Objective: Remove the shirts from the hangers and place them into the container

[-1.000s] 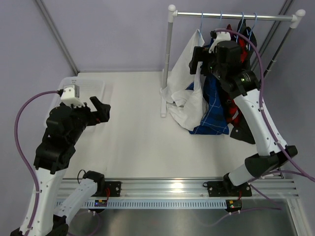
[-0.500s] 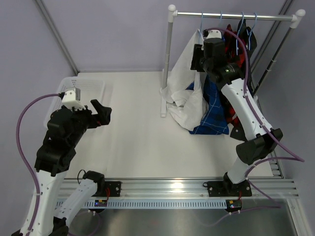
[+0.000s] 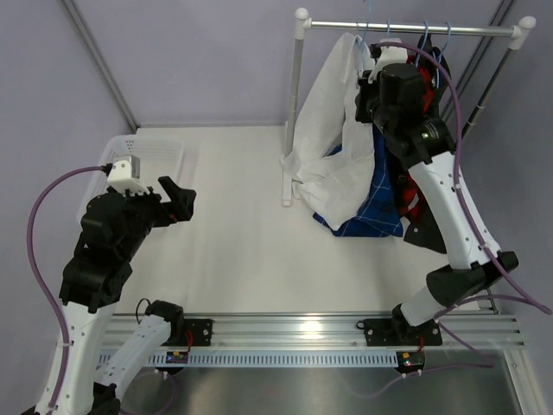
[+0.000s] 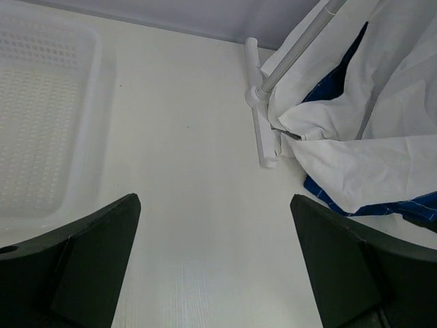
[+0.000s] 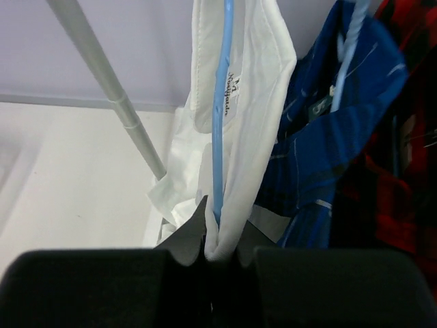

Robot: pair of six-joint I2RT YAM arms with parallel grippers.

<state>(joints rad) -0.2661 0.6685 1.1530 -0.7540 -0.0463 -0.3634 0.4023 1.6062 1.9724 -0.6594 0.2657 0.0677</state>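
On the rack at the back right, the white shirt (image 3: 333, 164) hangs on a light-blue hanger (image 5: 220, 102). My right gripper (image 3: 365, 93) is shut at its shoulder; in the right wrist view the gripper (image 5: 222, 231) pinches the white cloth (image 5: 263, 102) together with the hanger wire. A blue plaid shirt (image 3: 380, 194) (image 5: 341, 130), a red-and-black plaid one (image 5: 410, 137) and a black one (image 3: 428, 235) hang behind it. The white lattice container (image 3: 160, 156) (image 4: 102, 82) sits at the far left. Beside it my left gripper (image 3: 177, 199) (image 4: 215, 199) hovers open with nothing in it.
The rack's silver rail (image 3: 415, 28) spans the back right, carrying more hanger hooks (image 3: 425, 33). Its upright post (image 3: 296, 104) (image 4: 293, 51) stands on a white foot (image 3: 285, 177) on the table. The shirt hems pool on the table beside that foot.
My right gripper has closed on the white shirt's shoulder and hanger. The left arm has stayed still.
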